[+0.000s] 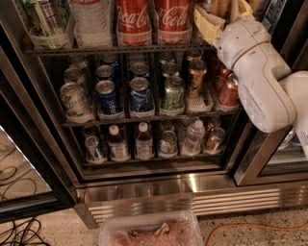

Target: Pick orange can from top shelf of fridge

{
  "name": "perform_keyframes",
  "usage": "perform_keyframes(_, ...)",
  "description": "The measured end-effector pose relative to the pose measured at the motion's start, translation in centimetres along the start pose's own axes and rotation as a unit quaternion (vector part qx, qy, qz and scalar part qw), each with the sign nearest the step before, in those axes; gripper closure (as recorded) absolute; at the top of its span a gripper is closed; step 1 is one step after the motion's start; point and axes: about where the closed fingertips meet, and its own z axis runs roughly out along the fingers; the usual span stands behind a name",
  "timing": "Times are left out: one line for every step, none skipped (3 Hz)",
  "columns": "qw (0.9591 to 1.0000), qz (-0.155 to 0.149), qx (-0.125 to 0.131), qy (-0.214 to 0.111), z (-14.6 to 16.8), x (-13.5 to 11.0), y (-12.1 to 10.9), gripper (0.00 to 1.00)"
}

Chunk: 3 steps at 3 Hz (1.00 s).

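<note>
The fridge (144,191) stands open in front of me, with a steel frame and a dark interior. Its top shelf (96,49) runs across the upper edge of the view and carries two red Coca-Cola cans (132,19) in clear trays. At that shelf's right end is my gripper (224,14), cream-coloured on a bulky white wrist (260,72). A gold-orange shape right at the gripper, cut off by the frame's top edge, looks like the orange can (219,6). Most of it is hidden.
The middle rack holds blue Pepsi cans (107,96), green cans, a brown-copper can (196,77) and red cans (228,89) beside my wrist. Small bottles and cans fill the lowest rack. The glass door (19,168) hangs open at left. On the floor lie a plastic tub (149,230) and an orange cable (255,226).
</note>
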Motion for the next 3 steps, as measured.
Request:
perform_keyframes(1.0,0.0,0.0,0.0,0.0,0.0,0.0,1.0)
perform_keyframes(1.0,0.002,0.0,-0.002,0.1,-0.2,0.0,1.0)
perform_keyframes(0.9997,0.009,0.003,-0.021,0.4,-1.6,-0.5,1.0)
